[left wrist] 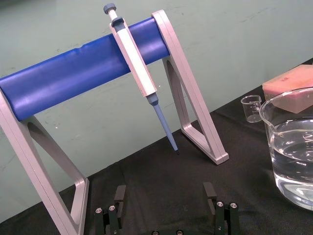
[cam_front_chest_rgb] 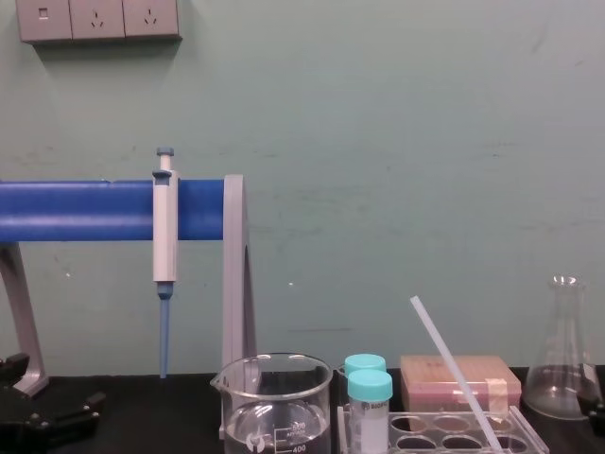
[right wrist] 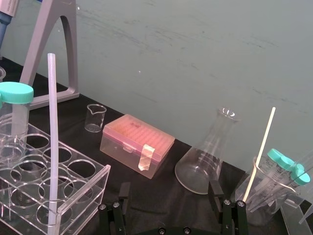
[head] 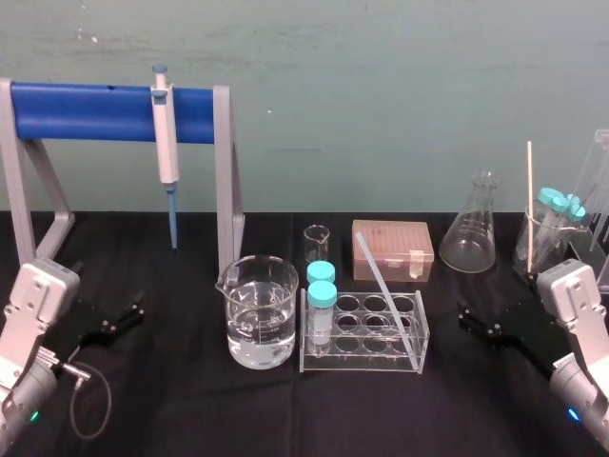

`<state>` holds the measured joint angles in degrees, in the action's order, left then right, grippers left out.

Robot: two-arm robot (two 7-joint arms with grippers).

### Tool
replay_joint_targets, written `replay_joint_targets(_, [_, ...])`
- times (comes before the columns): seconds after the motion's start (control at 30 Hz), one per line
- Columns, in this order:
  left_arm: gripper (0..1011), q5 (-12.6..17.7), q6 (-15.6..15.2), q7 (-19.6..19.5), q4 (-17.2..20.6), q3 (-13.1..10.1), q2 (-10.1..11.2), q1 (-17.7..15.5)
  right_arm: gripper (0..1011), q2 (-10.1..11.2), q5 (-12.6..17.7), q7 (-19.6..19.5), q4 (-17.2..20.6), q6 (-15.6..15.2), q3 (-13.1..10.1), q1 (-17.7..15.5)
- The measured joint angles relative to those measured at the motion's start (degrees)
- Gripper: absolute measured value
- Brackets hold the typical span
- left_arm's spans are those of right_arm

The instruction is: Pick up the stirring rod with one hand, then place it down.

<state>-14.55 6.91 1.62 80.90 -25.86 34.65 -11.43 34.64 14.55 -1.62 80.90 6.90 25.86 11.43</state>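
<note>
The stirring rod (head: 390, 290) is a thin translucent whitish rod leaning in the clear tube rack (head: 414, 357) at the table's middle, its top tilted back and to the left. It also shows in the right wrist view (right wrist: 51, 142) and the chest view (cam_front_chest_rgb: 456, 372). My right gripper (head: 473, 322) rests open low on the table, right of the rack, nothing between its fingers (right wrist: 124, 193). My left gripper (head: 119, 319) sits open at the far left near the stand, its fingers (left wrist: 120, 196) apart and empty.
A water beaker (head: 259, 309) stands left of the rack, which holds two teal-capped tubes (head: 322, 305). Behind are a small beaker (head: 317, 243), a pink tip box (head: 392, 250) and a conical flask (head: 471, 227). A pipette (head: 166, 143) hangs on the blue stand (head: 86, 109). A beaker with a stick (head: 530, 190) is far right.
</note>
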Motion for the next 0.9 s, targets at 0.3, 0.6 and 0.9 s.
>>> replay_joint_targets(0.3, [1000,0.0,0.0,0.0,0.0,0.0,0.0,0.0,1003,0.0,0.0,0.0,0.0,0.0,0.0,0.0])
replay_joint_targets(0.6, [1000,0.0,0.0,0.0,0.0,0.0,0.0,0.0,1003,0.0,0.0,0.0,0.0,0.0,0.0,0.0])
replay_joint_targets(0.9, [1000,0.0,0.0,0.0,0.0,0.0,0.0,0.0,1003,0.0,0.0,0.0,0.0,0.0,0.0,0.0])
